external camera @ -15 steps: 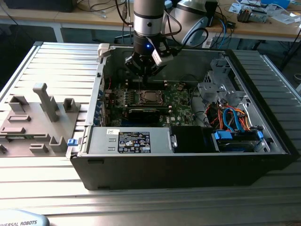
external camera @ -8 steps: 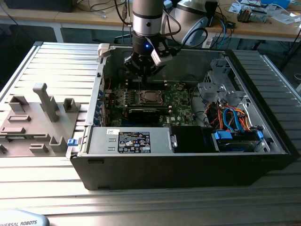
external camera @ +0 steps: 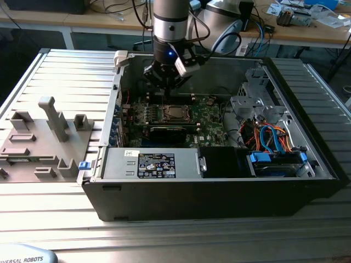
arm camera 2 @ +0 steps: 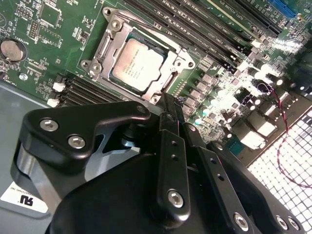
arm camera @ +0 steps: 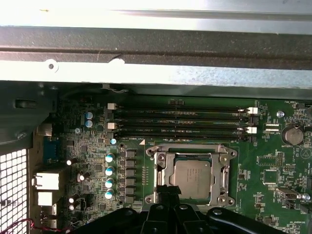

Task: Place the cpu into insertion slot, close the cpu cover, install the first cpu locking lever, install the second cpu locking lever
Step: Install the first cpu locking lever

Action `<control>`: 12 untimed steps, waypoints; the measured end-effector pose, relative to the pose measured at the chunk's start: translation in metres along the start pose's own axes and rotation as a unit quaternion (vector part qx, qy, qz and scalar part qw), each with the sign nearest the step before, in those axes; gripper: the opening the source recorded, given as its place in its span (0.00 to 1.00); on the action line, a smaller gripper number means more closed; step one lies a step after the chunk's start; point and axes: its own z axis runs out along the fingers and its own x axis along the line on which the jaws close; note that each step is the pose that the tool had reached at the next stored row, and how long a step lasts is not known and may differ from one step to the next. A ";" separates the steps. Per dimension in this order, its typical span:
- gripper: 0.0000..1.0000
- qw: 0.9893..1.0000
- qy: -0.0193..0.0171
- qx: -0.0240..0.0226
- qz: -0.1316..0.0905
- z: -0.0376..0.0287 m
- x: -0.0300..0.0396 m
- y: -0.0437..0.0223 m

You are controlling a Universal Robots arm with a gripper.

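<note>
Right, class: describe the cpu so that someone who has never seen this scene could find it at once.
Start with the open computer case and find the green motherboard on its floor. Beside the long black memory slots sits a silver metal frame, the cpu cover. The cpu is the flat silver-grey square showing through its window, unlike the small dark parts around it.

We see the claw [arm camera: 168, 191] covering one edge of the cpu cover [arm camera: 192, 152] in both wrist views. The claw's fingertips sit too tight together for us to judge, and the locking levers stay too small.
</note>
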 end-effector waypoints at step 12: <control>0.11 1.000 0.000 0.000 0.000 0.0000 0.0051 0.0001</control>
